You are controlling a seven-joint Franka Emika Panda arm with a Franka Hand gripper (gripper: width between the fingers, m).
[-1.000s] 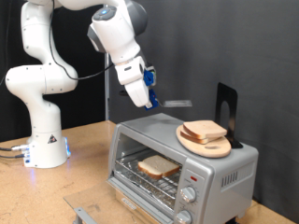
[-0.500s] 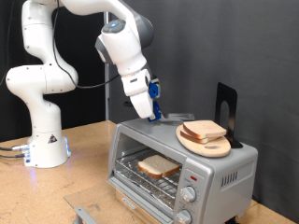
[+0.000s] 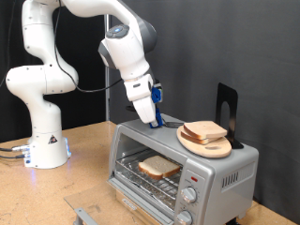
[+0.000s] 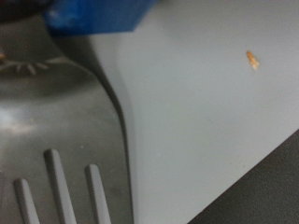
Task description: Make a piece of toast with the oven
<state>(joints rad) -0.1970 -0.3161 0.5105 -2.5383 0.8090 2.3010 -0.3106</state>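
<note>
The silver oven [image 3: 220,173] stands at the exterior view's lower right with its door open. One piece of toast [image 3: 159,167] lies on the wire rack inside. More slices [image 3: 204,130] lie on a round wooden plate [image 3: 208,146] on the oven's top. My gripper [image 3: 150,111] hangs over the oven's top, to the exterior view's left of the plate, opening to let go of a metal slotted spatula [image 4: 56,140]. The wrist view shows the blade on the oven's top [image 4: 206,103]. A blue fingertip shows at the top there.
A black stand [image 3: 226,105] rises behind the plate. The arm's white base [image 3: 42,141] stands on the wooden table at the exterior view's left. The oven's knobs [image 3: 187,196] face the front. A small crumb [image 4: 251,59] lies on the oven's top.
My gripper has come down and tilted, bringing the spatula from the air above the oven to the oven's top beside the plate. The toast has not moved.
</note>
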